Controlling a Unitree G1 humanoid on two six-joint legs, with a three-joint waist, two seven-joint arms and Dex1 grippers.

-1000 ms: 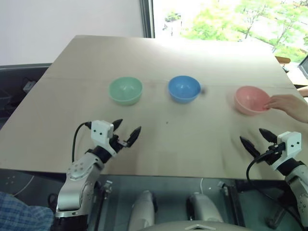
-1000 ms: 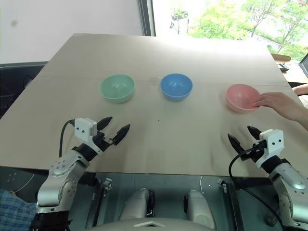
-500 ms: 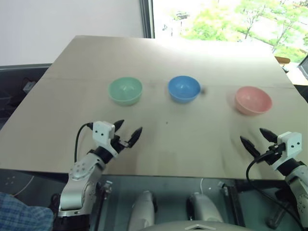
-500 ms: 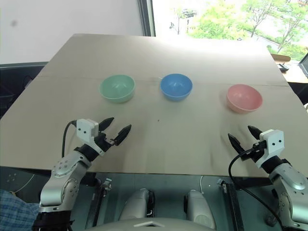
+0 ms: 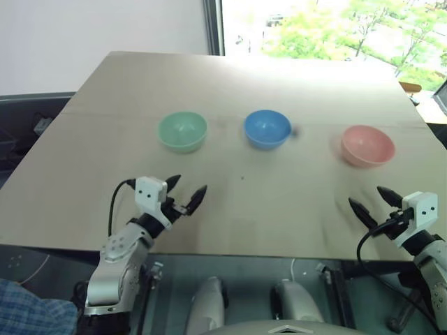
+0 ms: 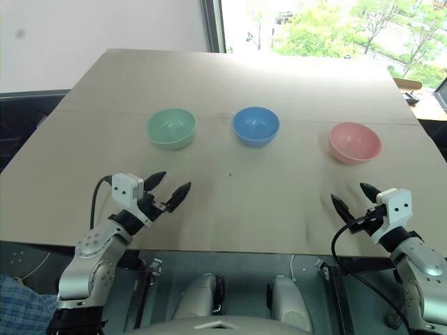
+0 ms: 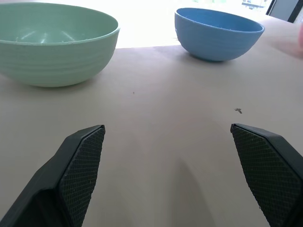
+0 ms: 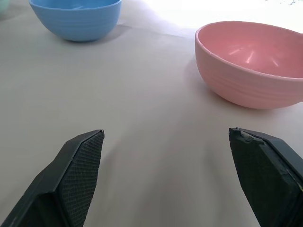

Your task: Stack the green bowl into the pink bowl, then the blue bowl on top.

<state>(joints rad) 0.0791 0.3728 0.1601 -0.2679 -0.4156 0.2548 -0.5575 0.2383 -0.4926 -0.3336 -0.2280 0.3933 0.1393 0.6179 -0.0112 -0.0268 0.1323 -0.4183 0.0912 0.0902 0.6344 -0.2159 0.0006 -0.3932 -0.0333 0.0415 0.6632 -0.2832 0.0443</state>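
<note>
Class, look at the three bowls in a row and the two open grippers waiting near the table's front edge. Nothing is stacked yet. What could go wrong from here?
1. The green bowl sits at the far left of the row and the pink bowl at the far right, so carrying it across may clip the blue bowl between them.
2. The smooth bowls could slip from the left gripper when gripped by the rim.
3. The pink bowl lies near the table's right edge; a nudge from the right gripper might push it off.

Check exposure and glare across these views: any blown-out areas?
Left eye view: window at the far end is overexposed, washing out the far table. Left wrist view: table behind the green bowl and blue bowl is blown to white. Right wrist view: same white-out behind the pink bowl.
</note>
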